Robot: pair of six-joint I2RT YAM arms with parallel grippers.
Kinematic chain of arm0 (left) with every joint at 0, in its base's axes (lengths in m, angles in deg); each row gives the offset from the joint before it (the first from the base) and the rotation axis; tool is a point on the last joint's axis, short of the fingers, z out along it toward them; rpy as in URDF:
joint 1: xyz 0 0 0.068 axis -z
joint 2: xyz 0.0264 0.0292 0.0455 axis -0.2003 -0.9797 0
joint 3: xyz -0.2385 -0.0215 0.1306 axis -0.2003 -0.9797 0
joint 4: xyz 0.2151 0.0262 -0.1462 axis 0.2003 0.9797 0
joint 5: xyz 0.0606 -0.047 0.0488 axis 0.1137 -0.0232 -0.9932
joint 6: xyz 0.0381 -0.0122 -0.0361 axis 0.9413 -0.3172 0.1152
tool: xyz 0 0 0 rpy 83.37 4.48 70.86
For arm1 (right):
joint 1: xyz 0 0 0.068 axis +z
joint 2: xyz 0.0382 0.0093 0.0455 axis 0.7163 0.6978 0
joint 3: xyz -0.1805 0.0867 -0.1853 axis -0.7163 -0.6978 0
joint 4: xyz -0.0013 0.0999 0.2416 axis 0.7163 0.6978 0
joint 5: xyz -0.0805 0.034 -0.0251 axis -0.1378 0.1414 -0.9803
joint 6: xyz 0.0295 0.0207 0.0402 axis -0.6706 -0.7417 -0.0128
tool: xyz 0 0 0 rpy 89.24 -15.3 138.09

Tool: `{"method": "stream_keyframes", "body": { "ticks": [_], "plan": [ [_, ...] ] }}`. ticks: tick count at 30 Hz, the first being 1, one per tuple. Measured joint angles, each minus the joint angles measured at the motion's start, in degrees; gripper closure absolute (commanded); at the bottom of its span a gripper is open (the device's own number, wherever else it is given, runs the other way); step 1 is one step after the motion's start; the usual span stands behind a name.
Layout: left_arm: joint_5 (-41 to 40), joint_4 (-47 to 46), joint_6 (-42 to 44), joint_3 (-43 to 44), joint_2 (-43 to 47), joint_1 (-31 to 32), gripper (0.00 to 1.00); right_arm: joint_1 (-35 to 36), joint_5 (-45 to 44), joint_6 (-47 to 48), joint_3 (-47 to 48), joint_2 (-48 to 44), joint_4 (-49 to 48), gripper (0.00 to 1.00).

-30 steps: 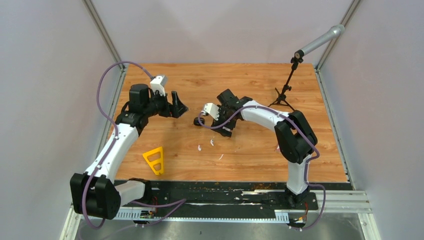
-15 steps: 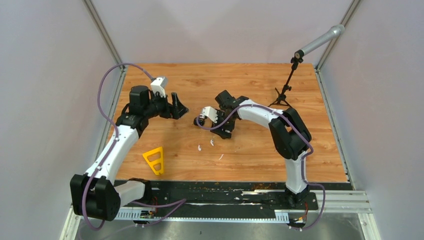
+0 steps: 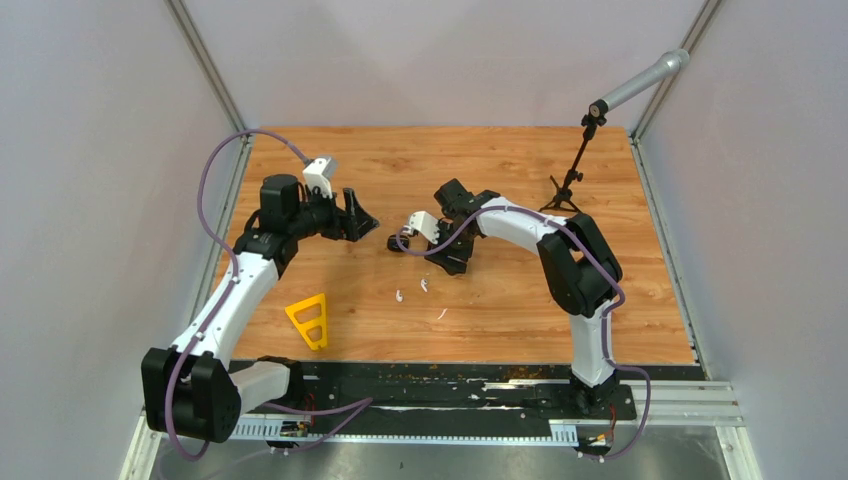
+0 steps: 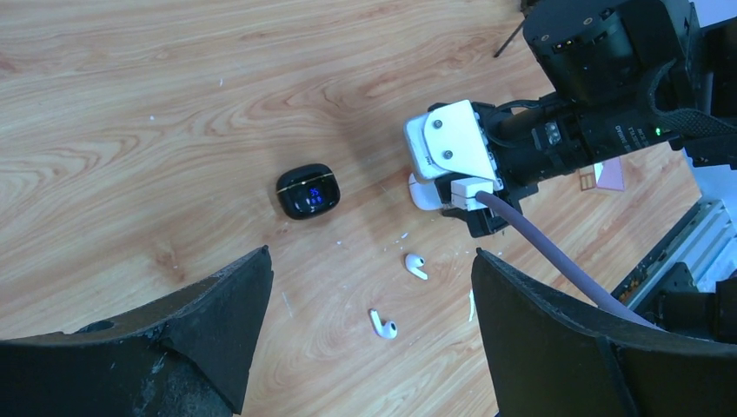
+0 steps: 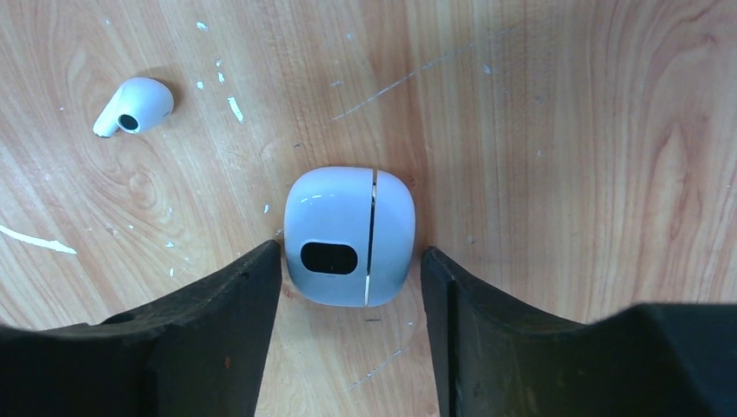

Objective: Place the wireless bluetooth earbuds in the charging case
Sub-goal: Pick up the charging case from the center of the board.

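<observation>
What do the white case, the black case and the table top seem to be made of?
White charging case: likely glossy plastic; smooth, with soft light reflections.
Black charging case: probably glossy plastic too; it shines, with a thin gold-coloured line.
Table top: wood or wood-look laminate; grain pattern, fine scratches.

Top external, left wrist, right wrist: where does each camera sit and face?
Top external: above and behind, looking down on the table; left arm, right arm show.
Left wrist: looks down at the black case; own jaws, right arm show.
Right wrist: looks down at the white case between its jaws.
Both wrists share the white case.
</observation>
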Motion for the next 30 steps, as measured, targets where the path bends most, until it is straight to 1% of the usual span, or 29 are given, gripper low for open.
{"method": "stream_keyframes", "body": {
  "ticks": [2,6,8,9,13,16,19,22,26,30],
  "plan": [
    [0.22,-0.33,-0.20,-0.28,0.00,0.00,0.10,-0.07,0.09,0.00,0.00,0.00,0.09,0.45],
    [0.68,-0.57,-0.39,-0.42,0.00,0.00,0.10,-0.07,0.24,-0.09,0.02,0.00,0.37,0.42],
    [0.90,-0.76,-0.39,-0.48,0.00,0.00,0.10,-0.07,0.26,-0.13,0.07,0.00,0.39,0.42],
    [1.14,-0.94,-0.39,-0.57,0.00,0.00,0.11,-0.07,0.26,-0.13,0.09,0.04,0.39,0.45],
    [2.05,-1.18,-0.31,-1.07,0.00,0.00,0.13,-0.07,0.44,-0.02,0.24,0.15,0.44,0.65],
    [2.64,-1.25,0.09,-1.64,-0.02,0.00,0.13,-0.07,0.72,0.22,0.52,0.17,0.90,0.64],
    [3.74,-1.64,0.50,-2.60,0.00,0.00,0.14,-0.07,0.72,0.31,0.52,-0.04,1.18,0.66],
    [6.12,-2.49,0.85,-3.80,-0.17,0.00,0.15,-0.07,0.98,0.59,0.52,-2.08,2.05,0.67],
    [9.79,-3.96,1.25,-4.11,-1.75,0.00,0.24,-0.04,2.25,0.68,0.55,-9.25,2.62,0.67],
    [16.24,-8.74,0.22,-4.11,-6.01,0.26,0.25,0.46,3.54,1.11,1.92,-16.44,3.48,0.67]
  ]
}}
